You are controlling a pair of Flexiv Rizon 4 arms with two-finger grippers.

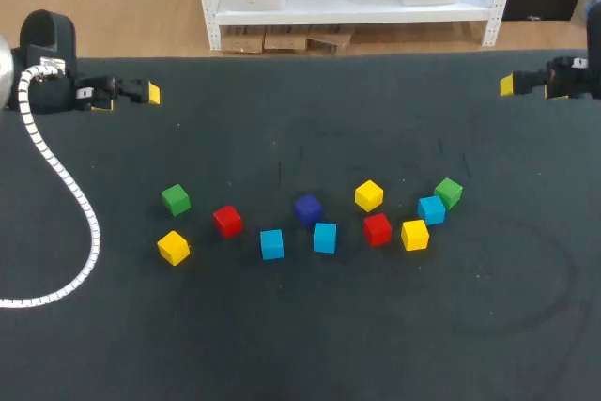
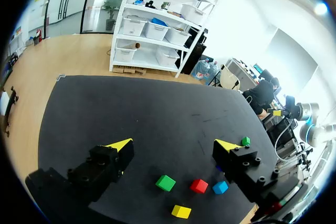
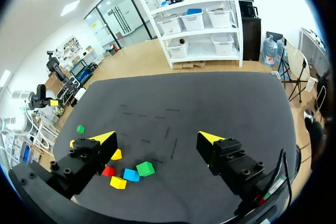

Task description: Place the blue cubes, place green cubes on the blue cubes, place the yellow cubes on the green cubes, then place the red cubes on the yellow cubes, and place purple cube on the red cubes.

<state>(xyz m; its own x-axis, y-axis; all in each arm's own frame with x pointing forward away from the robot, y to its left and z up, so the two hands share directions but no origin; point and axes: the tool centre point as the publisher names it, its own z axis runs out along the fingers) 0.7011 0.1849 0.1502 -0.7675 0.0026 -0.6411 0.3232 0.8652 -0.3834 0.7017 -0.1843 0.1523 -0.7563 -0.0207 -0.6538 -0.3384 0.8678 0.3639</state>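
Observation:
The cubes lie loose in a curved row on the black table (image 1: 310, 326), none stacked. From the left they are a green cube (image 1: 175, 199), yellow (image 1: 173, 247), red (image 1: 226, 221), blue (image 1: 271, 243), purple (image 1: 307, 208), blue (image 1: 324, 238), yellow (image 1: 368, 195), red (image 1: 377, 228), yellow (image 1: 414, 234), blue (image 1: 431, 209) and green (image 1: 448, 192). My left gripper (image 1: 141, 94) (image 2: 173, 144) hangs open and empty at the far left edge. In its wrist view a green cube (image 2: 165, 182) and a red cube (image 2: 198, 185) lie below the fingers. My right gripper (image 1: 515, 85) (image 3: 156, 136) is open and empty at the far right edge, well away from the cubes.
A white ribbed cable (image 1: 70, 194) hangs from my left arm and loops over the table's left side. Faint chalk marks (image 1: 282, 171) show on the mat behind the cubes.

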